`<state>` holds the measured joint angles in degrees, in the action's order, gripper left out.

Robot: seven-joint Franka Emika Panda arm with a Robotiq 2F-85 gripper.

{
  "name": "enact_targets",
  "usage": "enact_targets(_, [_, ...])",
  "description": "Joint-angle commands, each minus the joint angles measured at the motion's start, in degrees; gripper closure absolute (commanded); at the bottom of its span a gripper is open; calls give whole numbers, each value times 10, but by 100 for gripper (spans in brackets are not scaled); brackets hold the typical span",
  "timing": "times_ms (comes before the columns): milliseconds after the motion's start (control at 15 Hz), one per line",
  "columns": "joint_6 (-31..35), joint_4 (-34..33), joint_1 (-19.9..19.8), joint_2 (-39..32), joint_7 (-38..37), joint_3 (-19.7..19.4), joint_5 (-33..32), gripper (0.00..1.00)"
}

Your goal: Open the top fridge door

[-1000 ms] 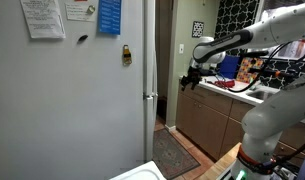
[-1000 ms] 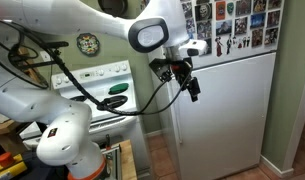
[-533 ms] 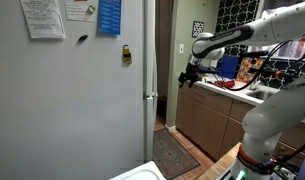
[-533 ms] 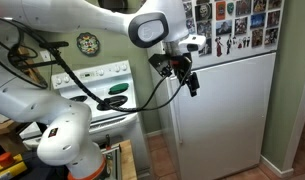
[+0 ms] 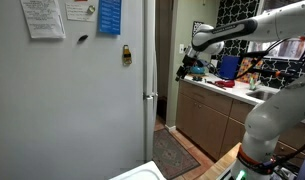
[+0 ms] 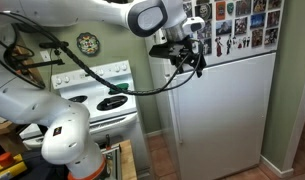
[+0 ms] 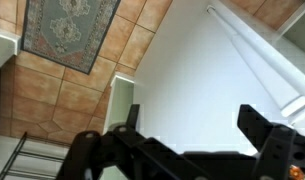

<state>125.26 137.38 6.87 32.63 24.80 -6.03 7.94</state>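
The white fridge stands in both exterior views. Its top door (image 6: 237,25) is covered with magnets and shut, above the plain lower door (image 6: 227,115). In an exterior view I see the fridge's side wall (image 5: 72,100) with papers on it. My gripper (image 6: 191,56) is open and empty. It hangs in front of the fridge's left front edge, about level with the seam between the two doors. It also shows in an exterior view (image 5: 185,68). In the wrist view the open jaws (image 7: 197,135) frame the white door face (image 7: 192,70).
A white stove (image 6: 97,88) stands beside the fridge, with a decorative wall plate (image 6: 87,44) above it. Kitchen cabinets and a cluttered counter (image 5: 217,115) lie beyond the arm. A patterned rug (image 7: 72,30) lies on the tiled floor.
My gripper has risen and moved closer to the fridge front, from below the door seam up to its level. The jaws stay open. The doors have not moved.
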Motion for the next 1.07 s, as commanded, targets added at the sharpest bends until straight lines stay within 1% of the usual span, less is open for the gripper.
enact_targets(0, [12, -14, 52, -6, 97, -27, 41, 0])
enact_targets(267, [21, -18, 94, -6, 211, -45, 82, 0])
enact_targets(400, [3, -24, 109, -9, 277, -58, 104, 0])
enact_targets(467, [12, -18, 77, -2, 219, -28, 84, 0])
enact_targets(600, [11, -19, 84, -5, 256, -34, 98, 0])
enact_targets(733, [11, -19, 86, -7, 265, -37, 99, 0])
enact_targets(800, [19, -16, 113, -3, 301, -55, 144, 0])
enact_targets(867, [27, -14, 131, 1, 339, -66, 176, 0])
enact_targets(1000, [26, -15, 143, 3, 394, -71, 228, 0])
